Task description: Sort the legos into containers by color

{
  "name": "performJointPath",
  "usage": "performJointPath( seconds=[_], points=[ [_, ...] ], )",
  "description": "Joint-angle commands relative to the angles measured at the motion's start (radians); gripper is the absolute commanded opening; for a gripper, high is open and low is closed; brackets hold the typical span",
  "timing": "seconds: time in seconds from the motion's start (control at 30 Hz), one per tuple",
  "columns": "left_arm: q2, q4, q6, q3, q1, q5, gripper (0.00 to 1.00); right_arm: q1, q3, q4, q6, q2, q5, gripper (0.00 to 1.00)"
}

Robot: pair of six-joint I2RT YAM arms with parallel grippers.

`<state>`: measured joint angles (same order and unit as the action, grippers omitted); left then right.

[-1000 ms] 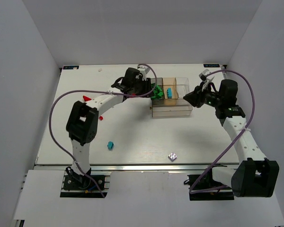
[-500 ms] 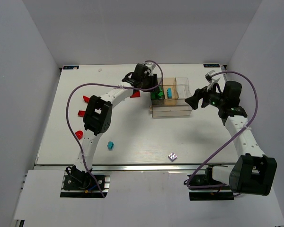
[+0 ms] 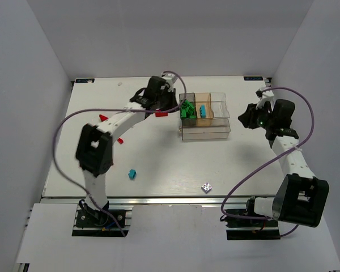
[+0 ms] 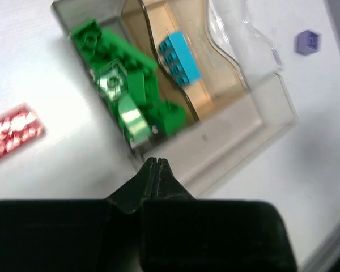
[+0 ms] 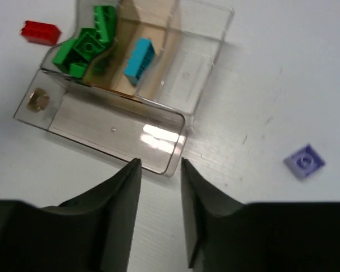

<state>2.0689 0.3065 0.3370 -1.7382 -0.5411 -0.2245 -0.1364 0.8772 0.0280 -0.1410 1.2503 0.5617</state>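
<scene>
The clear tray of containers sits mid-table. Several green legos fill its smoky compartment. One cyan lego lies in the tan one. A red lego rests on the table just left of the tray. My left gripper hovers at the tray's near-left rim, shut on nothing. My right gripper is open and empty, right of the tray's long compartment. Two more red legos and a cyan lego lie on the left side of the table.
A small purple piece lies near the table's front edge, also seen right of the tray. A small round brownish item sits just outside the left end of the long compartment. White walls enclose the table on three sides.
My left gripper has shut with nothing in it and its arm has shifted by the tray. My right arm has drawn back to the right, away from the tray.
</scene>
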Motion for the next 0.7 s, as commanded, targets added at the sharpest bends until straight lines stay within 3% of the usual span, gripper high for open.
performJointPath(
  seconds=[0.0, 0.07, 0.13, 0.17, 0.2, 0.23, 0.33, 0.43, 0.67],
  points=[
    [-0.39, -0.089, 0.005, 0.196, 0.017, 0.022, 0.0, -0.025, 0.036, 0.062, -0.028, 0.043, -0.16, 0.36],
    [-0.524, -0.102, -0.032, 0.371, 0.017, 0.086, 0.03, -0.034, 0.042, 0.092, -0.096, 0.069, -0.207, 0.41],
    [-0.694, -0.13, -0.055, 0.524, 0.017, 0.14, 0.3, -0.043, 0.057, 0.122, -0.153, 0.112, -0.226, 0.57],
    [-0.739, -0.13, -0.058, 0.554, 0.017, 0.152, 0.47, -0.046, 0.072, 0.142, -0.225, 0.157, -0.235, 0.78],
    [-0.804, -0.123, -0.062, 0.569, 0.017, 0.16, 0.65, -0.052, 0.113, 0.16, -0.256, 0.182, -0.24, 0.85],
    [-0.825, -0.086, -0.081, 0.566, 0.017, 0.143, 0.69, -0.064, 0.143, 0.208, -0.282, 0.214, -0.247, 0.89],
    [-0.891, -0.015, -0.133, 0.58, 0.017, 0.142, 0.75, -0.08, 0.287, 0.297, -0.351, 0.354, -0.288, 0.89],
    [-0.96, -0.038, -0.176, 0.672, 0.017, 0.244, 0.79, -0.094, 0.42, 0.328, -0.324, 0.483, -0.368, 0.89],
    [-0.991, -0.041, -0.173, 0.666, 0.017, 0.189, 0.8, -0.089, 0.595, 0.385, -0.145, 0.684, -0.499, 0.89]
  ],
)
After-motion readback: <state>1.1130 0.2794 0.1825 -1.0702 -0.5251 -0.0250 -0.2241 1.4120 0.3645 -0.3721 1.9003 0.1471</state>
